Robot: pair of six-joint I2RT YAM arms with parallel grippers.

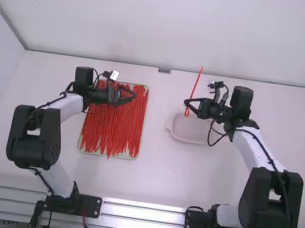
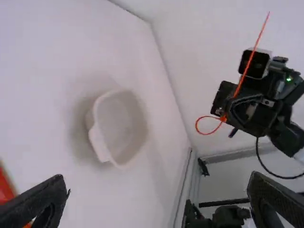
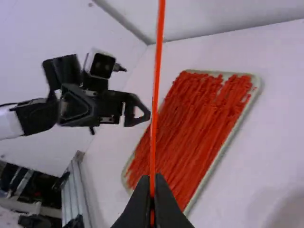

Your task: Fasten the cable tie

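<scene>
A red cable tie [image 1: 194, 88] is pinched in my right gripper [image 1: 190, 105], which is shut on it above the far edge of a white bowl [image 1: 190, 131]. The tie's head end curls into a small loop [image 2: 208, 125] below the fingers, and its long tail [image 3: 156, 85] points straight up. In the right wrist view my right gripper [image 3: 150, 197] has its fingers closed around the strap. My left gripper [image 1: 126, 95] hangs open over the far end of a tray [image 1: 142, 125] heaped with red cable ties [image 1: 113, 124], holding nothing. Its fingers [image 2: 40, 203] stand wide apart.
The tray [image 3: 224, 142] of ties [image 3: 190, 137] lies left of centre and the bowl [image 2: 116, 129] right of centre. A wall runs along the table's far edge, and bare table lies in front of the tray and the bowl.
</scene>
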